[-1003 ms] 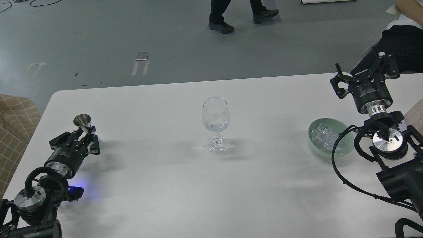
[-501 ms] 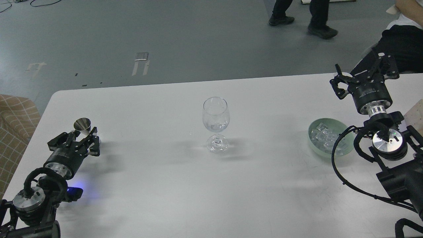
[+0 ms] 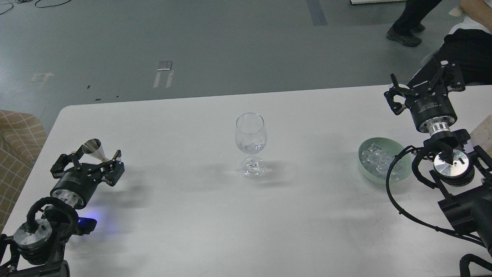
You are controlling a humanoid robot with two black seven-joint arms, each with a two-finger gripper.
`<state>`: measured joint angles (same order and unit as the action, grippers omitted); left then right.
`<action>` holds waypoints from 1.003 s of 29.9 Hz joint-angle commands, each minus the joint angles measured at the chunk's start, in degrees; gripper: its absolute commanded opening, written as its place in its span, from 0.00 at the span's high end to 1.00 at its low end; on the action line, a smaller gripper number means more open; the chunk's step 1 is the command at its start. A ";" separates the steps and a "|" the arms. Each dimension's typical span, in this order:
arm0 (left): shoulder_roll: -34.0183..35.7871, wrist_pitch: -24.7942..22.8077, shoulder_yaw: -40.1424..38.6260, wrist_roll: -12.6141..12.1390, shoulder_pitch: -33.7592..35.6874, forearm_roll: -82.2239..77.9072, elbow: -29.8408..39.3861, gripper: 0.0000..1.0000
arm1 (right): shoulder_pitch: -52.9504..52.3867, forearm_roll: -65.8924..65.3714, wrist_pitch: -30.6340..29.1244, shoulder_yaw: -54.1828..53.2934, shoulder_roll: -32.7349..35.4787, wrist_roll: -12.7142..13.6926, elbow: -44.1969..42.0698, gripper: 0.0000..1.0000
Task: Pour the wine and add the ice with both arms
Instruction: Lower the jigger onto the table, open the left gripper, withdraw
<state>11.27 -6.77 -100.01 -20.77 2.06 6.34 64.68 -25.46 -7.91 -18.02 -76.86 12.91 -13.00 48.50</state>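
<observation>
A clear wine glass (image 3: 250, 134) stands upright at the middle of the white table (image 3: 200, 215), with a little clear content low in its bowl. A small steel cone-shaped cup (image 3: 93, 148) stands at the far left. My left gripper (image 3: 90, 161) is open, its fingers spread on either side of the cup. Ice cubes (image 3: 376, 156) lie in a pale green bowl (image 3: 361, 163) at the right. My right gripper (image 3: 423, 84) is open and empty, raised behind the bowl near the table's far right edge.
A black cable loop (image 3: 389, 181) of my right arm hangs over the bowl's right side. A checked sofa (image 3: 15, 134) stands off the table's left edge. A seated person (image 3: 469, 50) and a walking person's legs (image 3: 411, 23) are behind the right end.
My left gripper opened wide and let go of the steel cup; the cup now stands upright. The right arm has not moved. The person behind walked to the right.
</observation>
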 commanded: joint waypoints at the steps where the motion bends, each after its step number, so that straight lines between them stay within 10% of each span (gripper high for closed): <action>1: 0.42 0.00 -0.19 0.02 -0.39 -0.01 0.54 0.02 | 0.06 0.00 0.00 -0.13 0.01 0.00 -0.07 0.00; 30: 12.46 1.58 -0.71 -0.06 1.89 -0.10 17.15 0.02 | 0.15 -1.66 -0.44 1.62 4.93 0.26 2.29 0.00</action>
<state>23.79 -5.63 -100.70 -20.92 3.03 6.25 81.64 -25.18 -8.37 -18.55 -76.20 16.23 -12.69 49.36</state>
